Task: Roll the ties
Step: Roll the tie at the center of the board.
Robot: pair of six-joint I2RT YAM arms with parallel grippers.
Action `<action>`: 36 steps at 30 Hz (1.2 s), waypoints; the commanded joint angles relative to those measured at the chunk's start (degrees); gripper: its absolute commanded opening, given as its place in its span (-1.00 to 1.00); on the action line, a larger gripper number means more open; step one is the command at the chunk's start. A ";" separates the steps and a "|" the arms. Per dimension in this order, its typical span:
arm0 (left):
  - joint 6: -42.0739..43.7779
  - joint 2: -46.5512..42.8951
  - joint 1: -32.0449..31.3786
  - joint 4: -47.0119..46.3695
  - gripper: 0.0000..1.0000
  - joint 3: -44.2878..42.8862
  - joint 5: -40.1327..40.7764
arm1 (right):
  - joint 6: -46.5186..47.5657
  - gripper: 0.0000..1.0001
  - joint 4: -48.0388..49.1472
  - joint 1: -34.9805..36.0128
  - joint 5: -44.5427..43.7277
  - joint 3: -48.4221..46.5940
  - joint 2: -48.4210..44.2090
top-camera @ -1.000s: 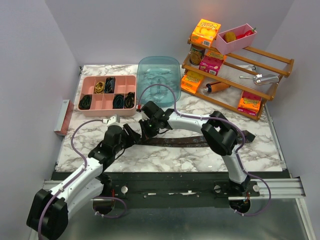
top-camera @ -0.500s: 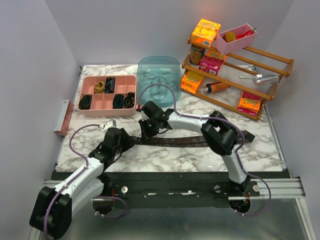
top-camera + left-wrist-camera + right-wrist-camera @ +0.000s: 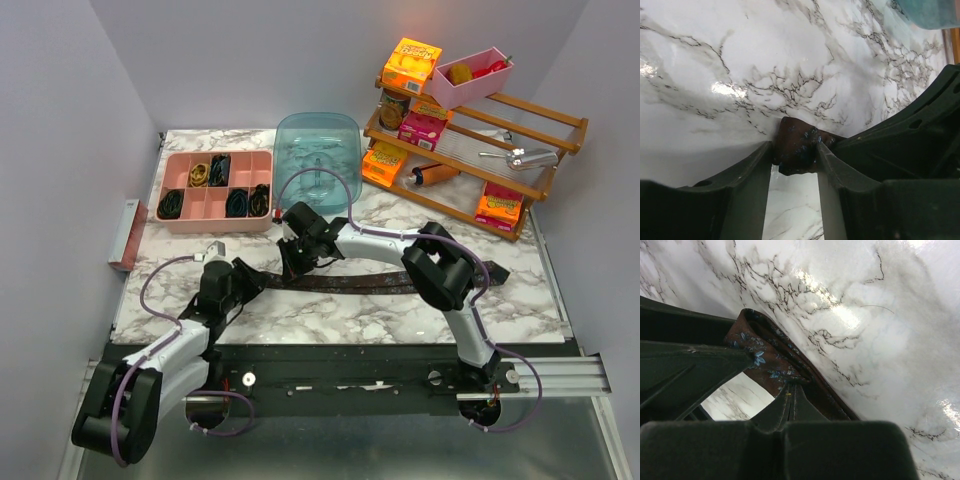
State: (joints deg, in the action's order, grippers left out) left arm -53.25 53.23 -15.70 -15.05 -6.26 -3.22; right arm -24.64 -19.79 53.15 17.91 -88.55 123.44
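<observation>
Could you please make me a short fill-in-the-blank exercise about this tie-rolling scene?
The rolled ties sit in a ___ tray.
The right gripper is pinched ___ on the brown tie.
The brown tie's end lies between the left gripper's two ___.
Missing words: pink; shut; fingers.

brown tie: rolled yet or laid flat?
Laid out, not rolled: the tie lies as one long strip across the marble table. One end sits in the left gripper; the right gripper pinches it nearby.
</observation>
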 commanded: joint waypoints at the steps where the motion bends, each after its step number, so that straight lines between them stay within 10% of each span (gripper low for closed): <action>1: -0.18 2.57 0.24 -4.28 -0.14 1.95 -3.37 | -0.23 -0.99 -0.69 0.20 0.28 0.66 1.98; 14: 2.62 -0.85 -0.03 0.72 -0.97 -0.41 -2.05 | -0.58 -0.99 -0.34 0.20 1.78 0.23 2.60; 36: 7.02 -1.20 -8.29 12.32 -1.00 -11.84 4.26 | -2.25 -0.99 0.37 0.21 2.65 -2.85 4.27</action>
State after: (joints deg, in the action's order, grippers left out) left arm -47.77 52.56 -22.39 -4.89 -15.18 -1.43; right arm -26.15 -19.38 53.15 20.27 -90.48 125.27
